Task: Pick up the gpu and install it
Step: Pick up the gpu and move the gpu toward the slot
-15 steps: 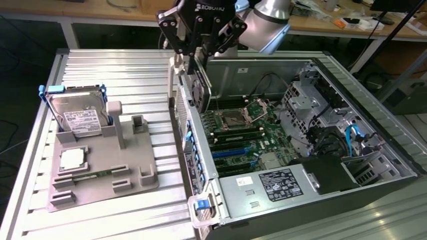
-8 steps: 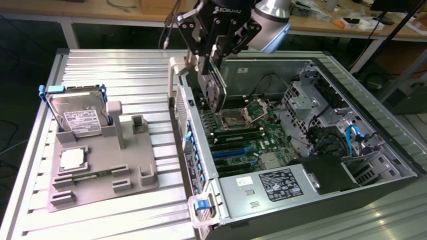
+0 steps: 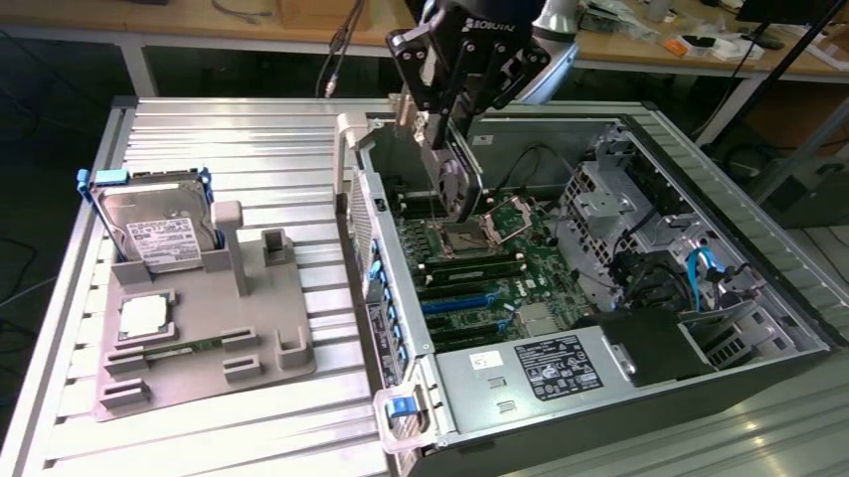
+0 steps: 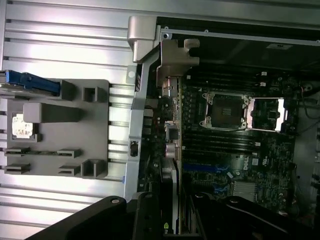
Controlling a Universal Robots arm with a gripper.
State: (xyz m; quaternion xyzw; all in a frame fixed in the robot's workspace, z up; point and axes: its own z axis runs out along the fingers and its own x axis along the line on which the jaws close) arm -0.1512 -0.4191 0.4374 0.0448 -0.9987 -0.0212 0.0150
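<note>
The robot's hand (image 3: 444, 134) is up over the open computer case (image 3: 743, 248). It is clamped on the gpu (image 3: 455, 184). The card is thin and dark. It hangs straight down from the hand, standing on its edge, with its low end still above the case.

Right under the hand lies the green board (image 3: 498, 263). The low end of the gpu is well above the square socket (image 3: 480, 233) on that board. The card does not touch the board.

From the camera on the wrist, the black fingers (image 4: 145, 215) sit on both sides of the gpu (image 4: 169, 165). The card runs away from the hand toward the wall of the case.

Well away from the hand, outside the case, a grey holder (image 3: 199, 338) lies on the metal table (image 3: 226, 139). A silver hard drive (image 3: 159, 234) with a blue frame leans up in one end of the holder. A small square chip (image 3: 143, 316) lies flat in the holder, nearer to the outside camera than the drive.
</note>
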